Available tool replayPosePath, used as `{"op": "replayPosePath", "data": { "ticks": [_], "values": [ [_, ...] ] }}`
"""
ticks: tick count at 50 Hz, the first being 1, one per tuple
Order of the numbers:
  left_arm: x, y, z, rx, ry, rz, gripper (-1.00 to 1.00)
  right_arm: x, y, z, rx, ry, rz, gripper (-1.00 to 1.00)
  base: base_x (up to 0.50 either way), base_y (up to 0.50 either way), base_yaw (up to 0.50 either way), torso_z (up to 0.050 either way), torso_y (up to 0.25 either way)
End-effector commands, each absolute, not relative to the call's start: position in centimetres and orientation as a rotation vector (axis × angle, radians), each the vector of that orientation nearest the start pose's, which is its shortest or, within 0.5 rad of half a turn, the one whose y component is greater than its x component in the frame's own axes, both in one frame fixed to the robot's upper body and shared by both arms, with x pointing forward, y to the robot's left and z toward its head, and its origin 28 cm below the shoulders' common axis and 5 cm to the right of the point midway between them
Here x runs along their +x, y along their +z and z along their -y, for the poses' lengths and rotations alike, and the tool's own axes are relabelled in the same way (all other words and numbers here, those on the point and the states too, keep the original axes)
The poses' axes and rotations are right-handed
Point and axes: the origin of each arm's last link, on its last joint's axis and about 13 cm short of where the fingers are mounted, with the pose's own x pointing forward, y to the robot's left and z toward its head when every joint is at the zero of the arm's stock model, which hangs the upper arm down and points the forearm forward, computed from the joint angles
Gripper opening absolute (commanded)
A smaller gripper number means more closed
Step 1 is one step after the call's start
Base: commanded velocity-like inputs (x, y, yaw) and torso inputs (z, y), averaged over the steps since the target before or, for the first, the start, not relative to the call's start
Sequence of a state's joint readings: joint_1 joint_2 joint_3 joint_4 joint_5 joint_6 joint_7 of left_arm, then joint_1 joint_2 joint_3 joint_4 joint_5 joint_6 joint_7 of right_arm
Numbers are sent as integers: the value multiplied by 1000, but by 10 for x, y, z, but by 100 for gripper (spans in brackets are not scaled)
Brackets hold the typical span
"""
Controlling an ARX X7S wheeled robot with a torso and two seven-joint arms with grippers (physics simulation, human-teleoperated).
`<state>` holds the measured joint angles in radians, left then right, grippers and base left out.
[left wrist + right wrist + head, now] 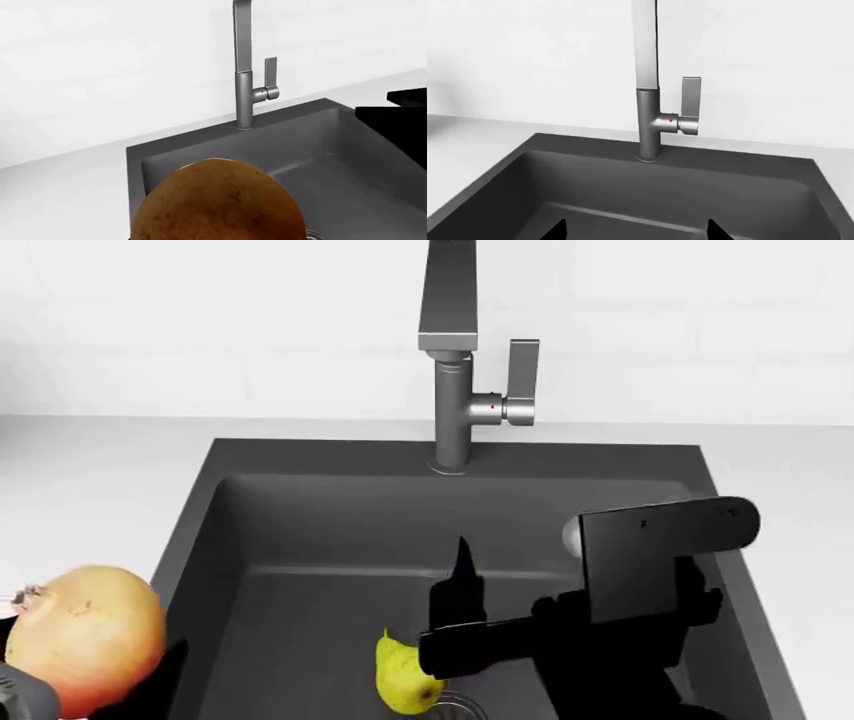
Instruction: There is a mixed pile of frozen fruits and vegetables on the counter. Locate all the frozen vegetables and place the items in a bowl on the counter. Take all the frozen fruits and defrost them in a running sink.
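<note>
The left gripper [27, 695] sits at the near left corner of the head view, mostly cut off by the frame, and it carries the tan-brown round fruit [83, 638], clamped from below as far as can be seen. That fruit hangs right at the left rim of the sink [200, 510], over the edge where the white counter [94, 480] meets the dark basin. In the left wrist view the fruit [217, 202] fills the near foreground, speckled orange-brown, with the basin wall [200, 147] behind it.

Over to the right gripper [461, 590], held up above the basin: one dark finger [463, 570] points up toward the back wall and the body of the arm blocks the rest. The right wrist view shows two dark fingertips [557, 230] well apart with nothing between them, so it looks spread wide and empty.

The yellow pear [400, 675] lies on the sink floor below that gripper, near the round metal drain [461, 705], partly hidden by the dark arm.

At the back rim stands the grey square-section faucet [451, 350], its lever handle [523, 365] upright; whether water is flowing cannot be told.
</note>
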<state>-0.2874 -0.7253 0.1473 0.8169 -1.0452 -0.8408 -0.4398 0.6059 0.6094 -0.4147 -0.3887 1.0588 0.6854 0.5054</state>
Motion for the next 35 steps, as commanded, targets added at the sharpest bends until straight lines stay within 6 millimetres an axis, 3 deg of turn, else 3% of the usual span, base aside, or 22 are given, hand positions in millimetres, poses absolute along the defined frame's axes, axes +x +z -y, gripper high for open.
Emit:
{"op": "replayPosePath", "data": {
  "ticks": [1,5,14,20,30,35],
  "values": [
    [181,171,-235,83,-366,-96,-100,191,202,128,-18,163,-29,100,0,0,0,0,0],
    [183,170,-232,89,-374,-98,-100,168,204,134,-9,142,-39,100,0,0,0,0,0],
    [199,169,-217,100,-437,-101,-100,151,226,144,-36,82,25,100,0,0,0,0,0],
    [212,174,-191,159,-541,-94,-100,147,234,149,-55,45,58,100,0,0,0,0,0],
    [244,189,-160,237,-644,-87,-100,148,229,159,-30,23,38,100,0,0,0,0,0],
    [254,179,-144,268,-706,-123,-100,149,229,162,-26,21,42,100,0,0,0,0,0]
  ]
}}
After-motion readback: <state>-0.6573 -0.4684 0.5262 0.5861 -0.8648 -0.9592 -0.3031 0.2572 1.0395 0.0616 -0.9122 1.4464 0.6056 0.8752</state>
